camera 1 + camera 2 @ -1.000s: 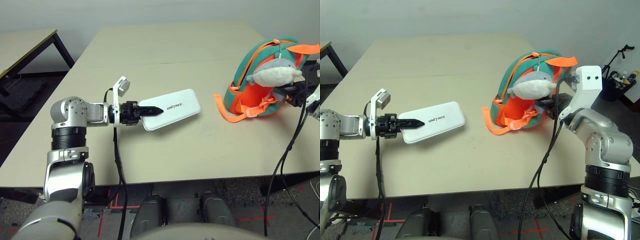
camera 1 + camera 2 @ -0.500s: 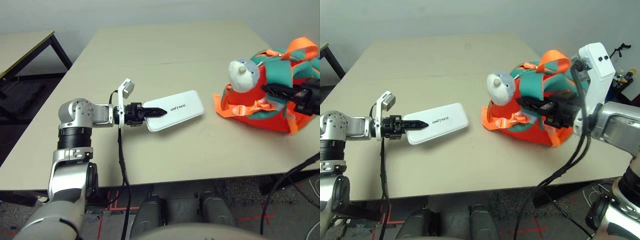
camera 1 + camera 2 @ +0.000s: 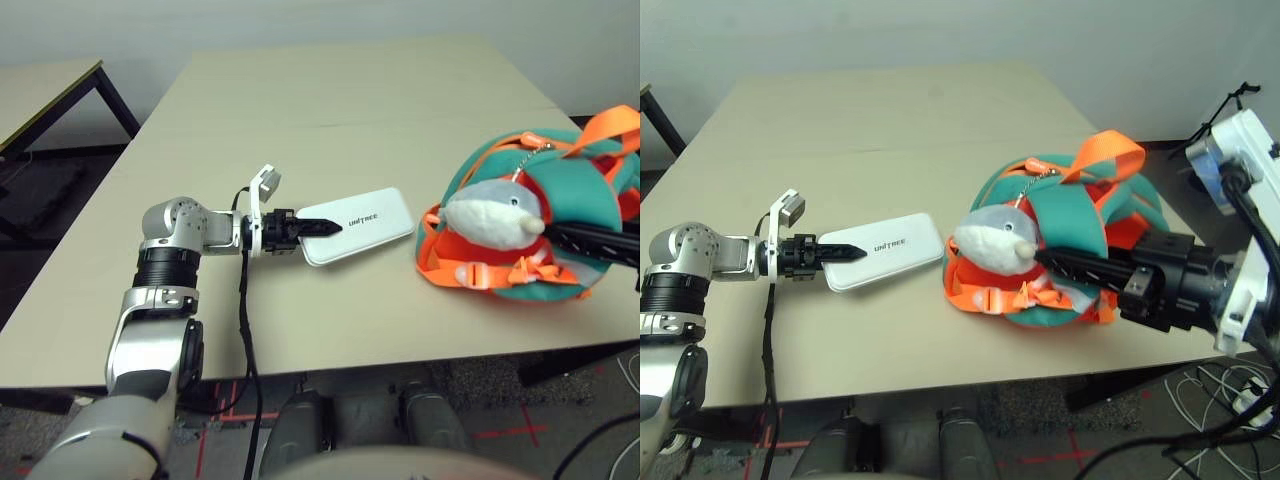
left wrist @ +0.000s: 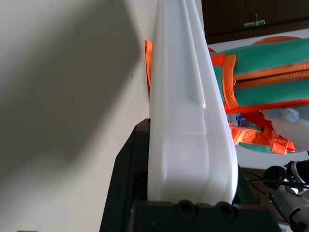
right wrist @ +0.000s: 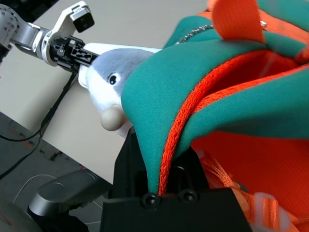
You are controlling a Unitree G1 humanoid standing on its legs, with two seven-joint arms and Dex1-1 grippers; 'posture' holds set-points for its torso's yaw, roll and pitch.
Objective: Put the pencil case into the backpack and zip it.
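Gripping the hard pencil case [image 3: 372,218] by one end, left gripper [image 3: 338,228], over the bench [image 3: 300,320]; pinching the backpack's [image 3: 468,178] teal strap [image 5: 161,92], right gripper [image 3: 1042,256]. Probably light, stiff, slick: keep both jaws snug, don't crush.

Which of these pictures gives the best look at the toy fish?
The right eye view: the plush fish shows whole there, chain included. The left eye view nearly matches; the right wrist view shows its eye up close; the left wrist view catches only part.
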